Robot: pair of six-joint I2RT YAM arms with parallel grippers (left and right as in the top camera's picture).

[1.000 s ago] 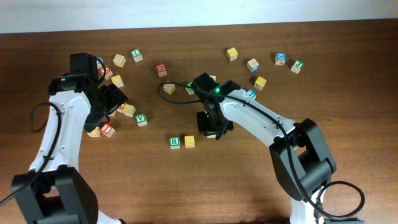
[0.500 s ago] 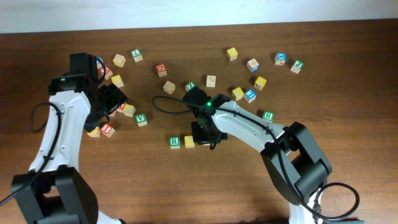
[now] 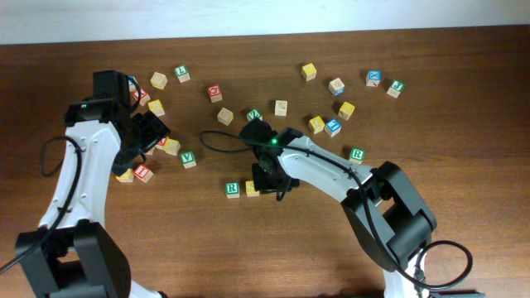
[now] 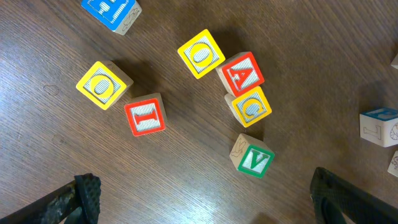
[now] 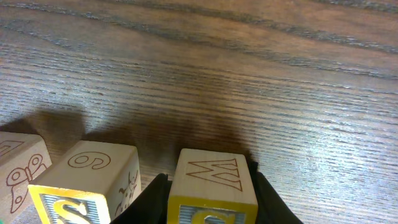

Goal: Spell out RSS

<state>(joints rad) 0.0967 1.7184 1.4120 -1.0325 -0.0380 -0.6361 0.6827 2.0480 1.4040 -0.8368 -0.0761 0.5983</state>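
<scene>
Right wrist view: the right tool (image 5: 211, 202) is opening to release the yellow-faced wooden S cube (image 5: 211, 177), with a dark finger beside each side face. A carved W shows on the cube's upper side.
Row so far: the placed yellow-faced wooden S cube (image 5: 84, 177) stands just beside the one being released, with a narrow gap between them. In the overhead view the green-faced wooden R cube (image 3: 233, 189) sits close against the placed S on its far side, so R and S read in order on the dark brown wooden bench (image 3: 331, 248).
Step in hand: the last letter is being set down at the open end of the row. I judge the task nearly finished.
Contact with bench: I cannot tell whether the cube rests on the wood or hangs just above it.
Next move: it probably calls for letting go of the cube fully without nudging the row. The tool would then lift straight up.
Right arm pose: it reaches from the lower right across the middle of the bench, with the wrist turned down over the row, hiding the cube from above.
Left tool (image 4: 204, 186): it is open and empty, fingers wide apart, hovering over a loose cluster of spare letter cubes (image 4: 241, 71) well apart from the row.
Left arm pose: it is folded along the left edge and looks idle.
</scene>
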